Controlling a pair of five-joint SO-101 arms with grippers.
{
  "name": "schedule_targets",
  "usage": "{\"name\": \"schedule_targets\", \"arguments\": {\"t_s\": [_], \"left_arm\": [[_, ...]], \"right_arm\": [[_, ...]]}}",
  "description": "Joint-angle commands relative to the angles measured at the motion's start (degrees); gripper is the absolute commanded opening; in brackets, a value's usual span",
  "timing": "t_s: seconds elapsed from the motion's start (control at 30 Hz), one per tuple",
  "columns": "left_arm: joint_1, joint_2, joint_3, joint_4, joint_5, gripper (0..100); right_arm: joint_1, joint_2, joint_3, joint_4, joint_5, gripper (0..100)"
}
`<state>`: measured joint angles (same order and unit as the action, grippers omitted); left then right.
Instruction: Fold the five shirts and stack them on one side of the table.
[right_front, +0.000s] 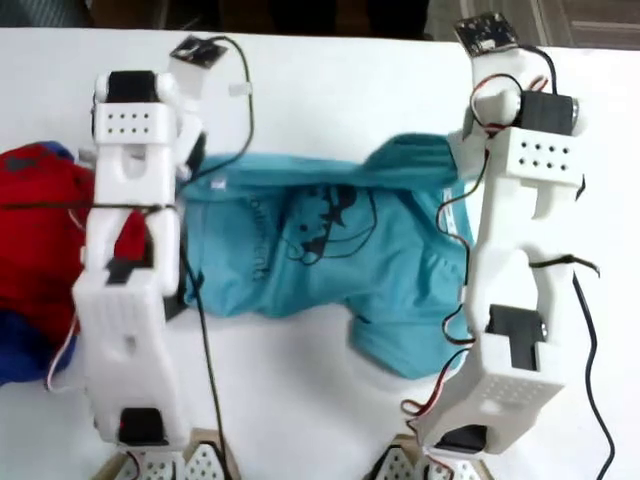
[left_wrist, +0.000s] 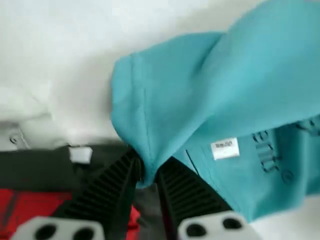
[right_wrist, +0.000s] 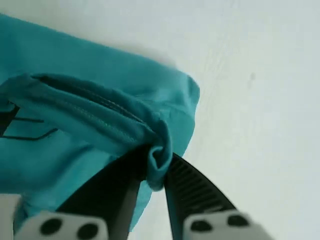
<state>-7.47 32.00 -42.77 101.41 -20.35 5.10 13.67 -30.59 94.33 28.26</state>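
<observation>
On the bench (right_front: 320, 90) the teal shirt (right_front: 300, 240) lies between the arms, red shirt heap (right_front: 40, 220) at 9 o'clock. Far edge: left claw (left_wrist: 147, 175) clamped on cloth at 10, right claw (right_wrist: 157, 170) pinching it at 2, likely to pull a fold nearward.

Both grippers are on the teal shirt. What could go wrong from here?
1. Slip: the left gripper and right gripper each pinch just a thin edge of the teal shirt; a pull may free it.
2. Snag: a black cable lies across the shirt's edge and may catch the cloth.
3. The red shirt sits partly under the left arm and may get dragged along.
</observation>
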Motion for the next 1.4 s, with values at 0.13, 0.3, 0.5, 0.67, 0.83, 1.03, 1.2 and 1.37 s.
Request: {"name": "schedule_targets", "arguments": {"t_s": [0.13, 0.3, 0.5, 0.67, 0.83, 1.03, 1.2, 1.37], "left_arm": [[0.6, -19.6, 24.1, 0.4, -5.7, 2], [1.1, -24.4, 34.9, -3.6, -6.5, 2], [1.1, -25.1, 45.6, -8.1, -6.6, 2], [1.1, -25.0, 50.5, -10.6, -6.7, 2], [1.2, -24.9, 54.0, -14.0, -6.7, 2], [0.8, -25.3, 54.2, -12.7, -9.1, 5], [-2.8, -25.6, 48.7, -6.9, -12.9, 24], [-11.6, -27.2, 37.8, -3.8, -14.2, 27]], "right_arm": [[3.0, -7.0, 10.2, 5.4, 6.6, 2.1], [3.7, -22.1, 33.2, -1.5, 10.9, 2.1], [3.7, -37.8, 62.1, -14.2, 13.8, 2.0], [3.7, -41.5, 72.7, -18.6, 15.1, 2.0], [3.7, -41.5, 76.7, -21.8, 15.1, 2.0], [3.6, -42.0, 76.8, -21.3, 15.1, 3.2], [3.4, -42.1, 71.5, -15.8, 15.1, 15.9], [3.3, -42.1, 62.2, -10.8, 15.1, 14.6]]}}
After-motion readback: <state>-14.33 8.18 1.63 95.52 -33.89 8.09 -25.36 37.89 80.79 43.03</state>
